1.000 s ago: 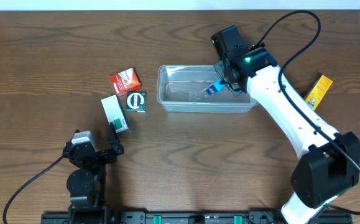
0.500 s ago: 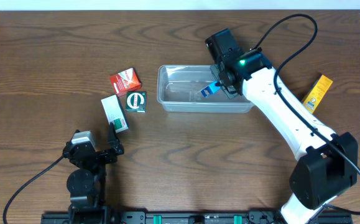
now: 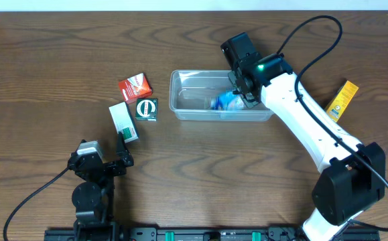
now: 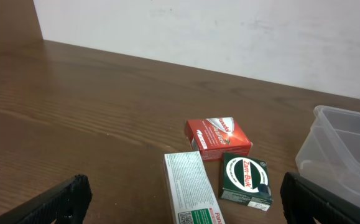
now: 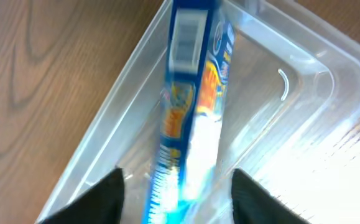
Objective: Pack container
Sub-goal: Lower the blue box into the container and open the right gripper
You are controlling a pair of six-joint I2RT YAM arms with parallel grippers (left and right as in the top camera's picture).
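Note:
The clear plastic container (image 3: 194, 100) stands at the table's middle back. A blue printed toothbrush pack (image 3: 226, 102) lies in its right half, blurred. My right gripper (image 3: 244, 90) hovers over that end of the tub. In the right wrist view the pack (image 5: 195, 93) runs lengthwise between my right gripper's (image 5: 180, 199) spread fingers, narrower than the gap, with the container's wall (image 5: 304, 81) around it. My left gripper (image 3: 122, 152) is open and empty, low at the front left. The container's corner also shows in the left wrist view (image 4: 347, 143).
Left of the container lie a red box (image 3: 135, 86), a green Zam-Buk box (image 3: 146, 108) and a long white box (image 3: 123, 122); all three show in the left wrist view, the white box (image 4: 192, 186) nearest the fingers. A yellow packet (image 3: 342, 99) lies at the far right.
The right gripper moved slightly toward the front over the container, then let go of the blue pack, which dropped from a tilted hold into the tub. The left arm has not moved.

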